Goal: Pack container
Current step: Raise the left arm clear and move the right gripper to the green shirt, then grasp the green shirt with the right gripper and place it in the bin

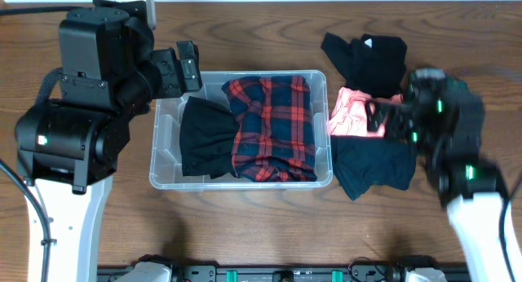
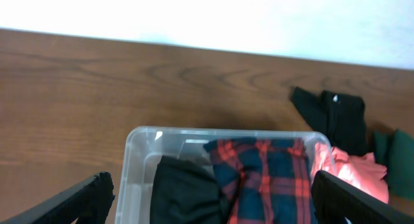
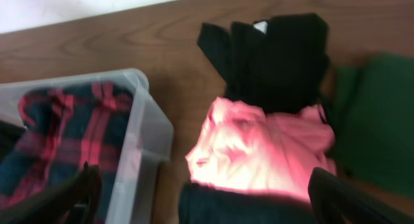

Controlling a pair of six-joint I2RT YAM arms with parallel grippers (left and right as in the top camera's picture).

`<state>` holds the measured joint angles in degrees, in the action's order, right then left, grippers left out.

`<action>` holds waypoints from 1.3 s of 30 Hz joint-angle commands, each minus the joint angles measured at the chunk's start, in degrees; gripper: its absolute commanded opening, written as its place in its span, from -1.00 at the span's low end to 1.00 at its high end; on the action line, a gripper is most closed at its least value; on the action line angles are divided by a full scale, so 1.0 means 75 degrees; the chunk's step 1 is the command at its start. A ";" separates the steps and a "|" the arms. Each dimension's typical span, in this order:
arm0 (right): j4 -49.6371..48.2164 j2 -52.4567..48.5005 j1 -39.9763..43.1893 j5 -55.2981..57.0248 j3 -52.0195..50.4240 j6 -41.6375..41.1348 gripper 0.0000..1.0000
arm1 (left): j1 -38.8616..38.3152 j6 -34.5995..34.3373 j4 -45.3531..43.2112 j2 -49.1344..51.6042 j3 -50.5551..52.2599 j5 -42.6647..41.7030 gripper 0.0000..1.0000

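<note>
The clear plastic container (image 1: 163, 143) stands mid-table and holds a folded black garment (image 1: 204, 139) on the left and a red-and-navy plaid shirt (image 1: 273, 127) on the right. It also shows in the left wrist view (image 2: 139, 159) and the right wrist view (image 3: 145, 140). My left gripper (image 1: 183, 70) is open and empty, raised over the container's far left corner. My right gripper (image 1: 383, 119) is open and empty, above a pink garment (image 3: 259, 149) that lies right of the container.
Right of the container lie a black garment (image 1: 371, 58) at the back, a dark green garment (image 3: 372, 114) beside it, and a dark garment (image 1: 375, 168) nearer the front. The table's far edge meets a white wall.
</note>
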<state>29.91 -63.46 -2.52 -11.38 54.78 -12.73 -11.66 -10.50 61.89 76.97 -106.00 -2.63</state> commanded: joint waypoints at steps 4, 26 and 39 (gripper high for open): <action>0.0423 -0.1679 0.0050 -0.1064 0.1644 -0.0006 0.99 | 0.0032 0.0044 0.0487 -0.0052 0.0023 0.0044 0.96; 0.1239 -0.4205 0.4680 -0.1600 0.2151 -0.0079 0.97 | 0.0766 -0.1020 0.2416 -0.0055 0.0023 0.3561 0.96; 0.0647 -0.5729 0.5476 -0.1606 0.2151 -0.0064 0.84 | 0.3025 -0.1043 0.2999 -0.0055 0.0023 0.3555 0.96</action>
<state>34.72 -104.05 38.61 -22.52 70.39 -14.17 10.33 -17.63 84.16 76.99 -105.84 22.74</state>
